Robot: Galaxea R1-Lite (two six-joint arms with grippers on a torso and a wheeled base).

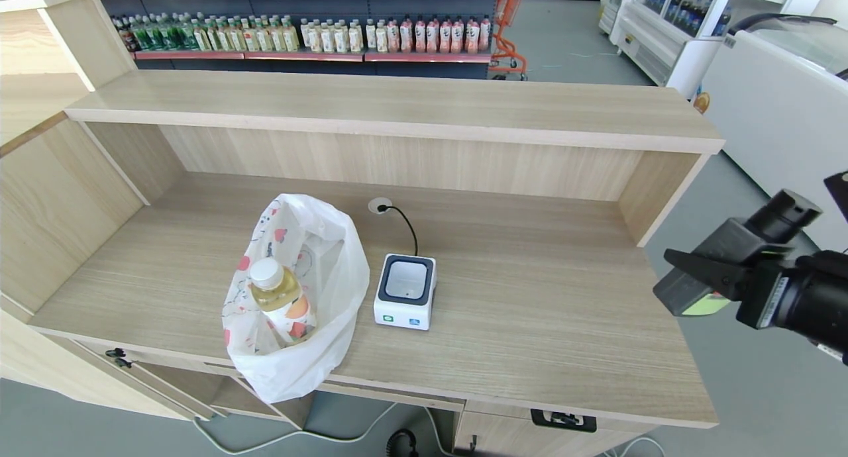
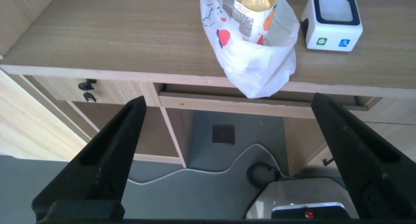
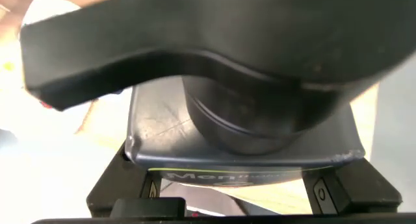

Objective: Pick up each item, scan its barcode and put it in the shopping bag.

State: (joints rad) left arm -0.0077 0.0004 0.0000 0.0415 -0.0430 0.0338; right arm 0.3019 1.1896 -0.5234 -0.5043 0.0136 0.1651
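Note:
A white printed shopping bag [image 1: 331, 278] stands open on the wooden counter [image 1: 530, 311], its bottom hanging over the front edge. Inside it stands a bottle of yellow drink [image 1: 278, 298] with a white cap. Just right of the bag sits the white barcode scanner [image 1: 405, 290], window facing up. My right gripper [image 1: 686, 278] is off the counter's right end, shut on a dark grey container [image 1: 729, 245] with a black cap and a green label; the right wrist view has the container [image 3: 240, 146] between the fingers [image 3: 123, 185]. My left gripper [image 2: 229, 100] hangs open in front of the counter, above the height of its top.
A raised ledge [image 1: 397, 106] and side walls enclose the counter at the back, left and right. A black cable [image 1: 405, 225] runs from the scanner to a hole in the top. Drink shelves [image 1: 305, 36] stand behind; white freezers [image 1: 775, 93] stand at the right.

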